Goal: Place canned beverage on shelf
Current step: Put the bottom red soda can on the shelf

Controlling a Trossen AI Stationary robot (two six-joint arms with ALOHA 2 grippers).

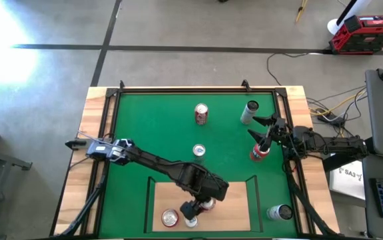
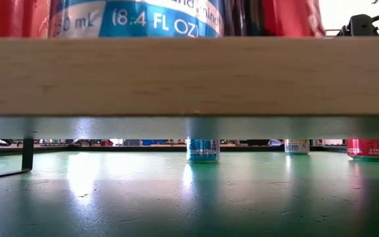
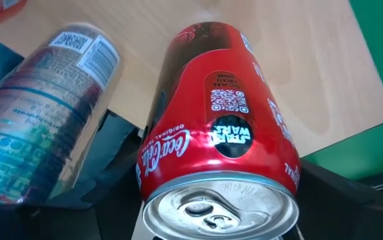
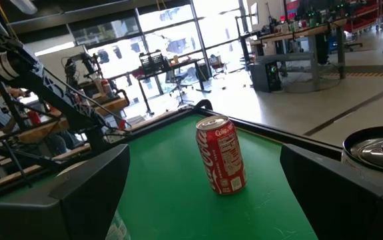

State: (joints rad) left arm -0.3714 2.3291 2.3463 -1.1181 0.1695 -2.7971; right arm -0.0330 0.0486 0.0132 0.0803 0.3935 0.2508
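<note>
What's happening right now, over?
Left gripper opening around red cola can over shelf. Right gripper open at mat's right. Silver-blue can close beside.

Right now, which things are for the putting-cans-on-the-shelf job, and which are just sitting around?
Part of the job:
- shelf
- red Coca-Cola can between the left gripper fingers
- cans on the green mat, e.g. red can

Just lying about:
- red toolbox
- cables

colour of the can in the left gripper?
Red Coca-Cola can with white script and a silver top, between the left gripper's opening fingers; clearest in the left wrist view.
</note>
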